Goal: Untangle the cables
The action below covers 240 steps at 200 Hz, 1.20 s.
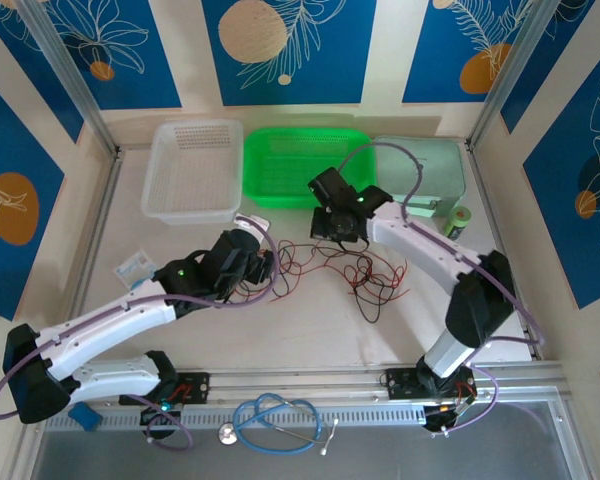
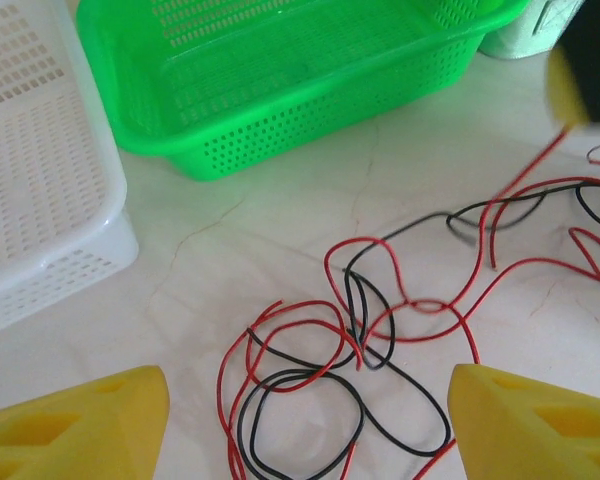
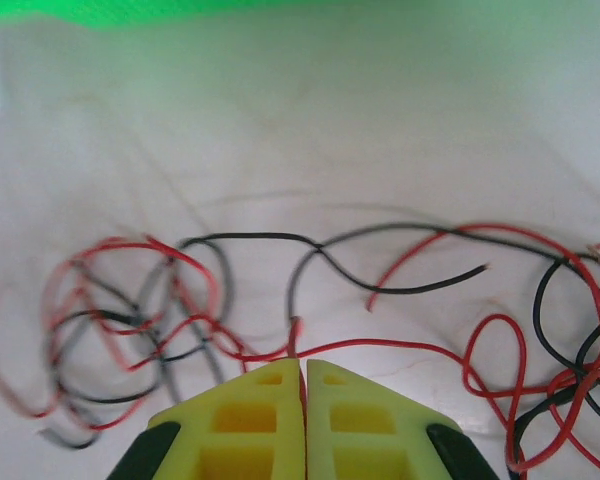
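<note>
Evidently right claw (image 3: 303, 372) was clamped on cables (image 3: 250, 237), lower centre, to draw one free; left claw (image 2: 308, 385) held apart, ready to pin.

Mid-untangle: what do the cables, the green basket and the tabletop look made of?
The cables: thin wire in smooth red or black plastic-looking insulation, holding springy loops. Green basket: glossy moulded plastic, perforated walls. Tabletop: pale, marble-like finish with fine veins; possibly laminate, cannot tell.
</note>
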### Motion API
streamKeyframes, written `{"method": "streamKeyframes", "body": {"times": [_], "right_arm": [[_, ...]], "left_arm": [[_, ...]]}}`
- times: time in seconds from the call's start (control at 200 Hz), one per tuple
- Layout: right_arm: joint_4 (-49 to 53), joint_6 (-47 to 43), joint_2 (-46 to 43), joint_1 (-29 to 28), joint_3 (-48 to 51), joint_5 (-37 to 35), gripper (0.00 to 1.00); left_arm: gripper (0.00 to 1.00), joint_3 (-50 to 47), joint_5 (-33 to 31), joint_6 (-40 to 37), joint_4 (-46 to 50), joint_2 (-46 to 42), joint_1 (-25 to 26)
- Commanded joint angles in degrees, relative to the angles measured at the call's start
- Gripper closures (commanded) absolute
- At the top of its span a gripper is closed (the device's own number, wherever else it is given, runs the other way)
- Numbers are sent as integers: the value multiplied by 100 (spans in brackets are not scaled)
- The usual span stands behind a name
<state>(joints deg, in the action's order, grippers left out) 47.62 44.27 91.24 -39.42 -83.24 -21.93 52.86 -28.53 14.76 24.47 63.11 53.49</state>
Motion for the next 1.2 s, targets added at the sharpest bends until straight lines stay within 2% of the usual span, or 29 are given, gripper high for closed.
{"method": "streamKeyframes", "body": {"times": [0.0, 0.215, 0.53, 0.735, 0.9, 0.975, 1.196], "right_arm": [[452, -295, -513, -61, -518, -192, 100], [645, -507, -943, -38, -1212, 167, 100], [845, -617, -1089, -31, -1948, 455, 100], [863, -552, -1106, -13, -2145, 586, 100], [903, -443, -1130, 13, -2331, 570, 100], [916, -357, -1127, 13, -2324, 520, 100], [865, -98, -1157, 22, -2154, 474, 100]], "left_arm": [[27, -113, 131, 54, -250, -132, -32], [27, -232, 392, -78, -504, -168, -27], [28, -202, 1033, -425, -1032, -124, -24], [30, -247, 561, -468, -949, -269, -23], [33, -504, 115, -8, -725, -682, -28], [33, -651, 376, 221, -643, -1101, -24], [33, -1258, 1689, 565, -793, -2546, -30]]}}
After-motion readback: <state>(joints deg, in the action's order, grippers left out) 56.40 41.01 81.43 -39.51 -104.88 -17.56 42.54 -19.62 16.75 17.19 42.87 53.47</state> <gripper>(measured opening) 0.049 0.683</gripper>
